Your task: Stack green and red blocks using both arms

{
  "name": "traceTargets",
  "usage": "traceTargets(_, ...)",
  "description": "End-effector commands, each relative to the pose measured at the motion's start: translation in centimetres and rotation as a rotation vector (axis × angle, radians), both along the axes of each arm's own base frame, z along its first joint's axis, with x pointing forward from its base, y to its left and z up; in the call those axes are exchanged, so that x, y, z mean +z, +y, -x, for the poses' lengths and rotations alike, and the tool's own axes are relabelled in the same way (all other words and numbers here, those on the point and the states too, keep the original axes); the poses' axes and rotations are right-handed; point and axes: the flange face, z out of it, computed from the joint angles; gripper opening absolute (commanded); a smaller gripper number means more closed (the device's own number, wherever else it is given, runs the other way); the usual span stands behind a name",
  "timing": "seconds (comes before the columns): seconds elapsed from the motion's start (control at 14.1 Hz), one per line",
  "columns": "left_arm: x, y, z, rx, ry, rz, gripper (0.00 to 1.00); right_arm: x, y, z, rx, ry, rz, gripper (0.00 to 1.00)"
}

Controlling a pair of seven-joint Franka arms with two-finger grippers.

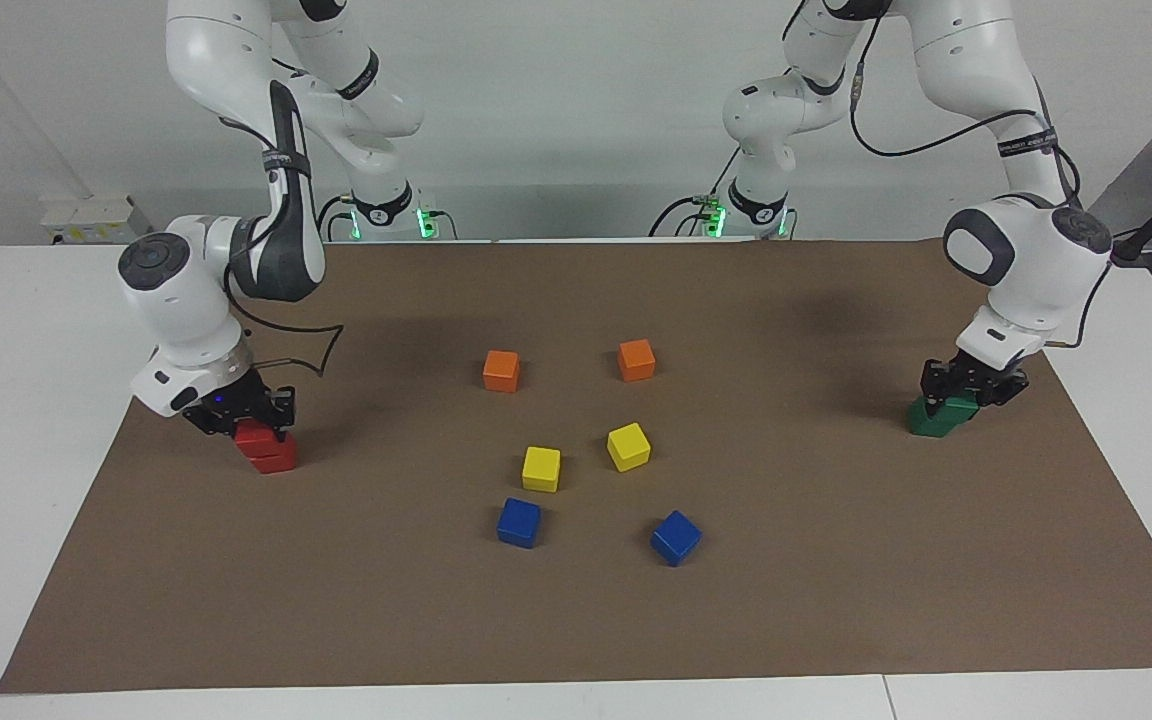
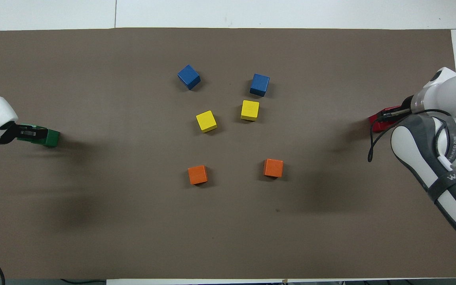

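Toward the right arm's end of the mat, my right gripper is shut on a red block. That block is over a second red block, offset from it, and I cannot tell whether they touch. At the left arm's end, my left gripper is shut on a green block. It hangs skewed over the other green block. From overhead, each pair reads as one green patch and one red patch, partly covered by the hands.
Two orange cubes, two yellow cubes and two blue cubes lie in the middle of the brown mat. White table surrounds the mat.
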Motion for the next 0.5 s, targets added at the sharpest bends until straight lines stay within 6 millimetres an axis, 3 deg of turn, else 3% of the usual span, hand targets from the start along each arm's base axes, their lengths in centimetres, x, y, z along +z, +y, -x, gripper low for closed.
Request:
traceTargets(0.0,-0.34,-0.14,0.28,-0.009,-0.017,0.009,1.00,0.40,-0.27,0.74,0.007,-0.022,-0.017,0.05)
traceTargets(0.43,0.36,-0.19,-0.53,-0.011,-0.018,0.010,1.00,-0.20,-0.34,0.71,0.006,-0.033,-0.017,0.05)
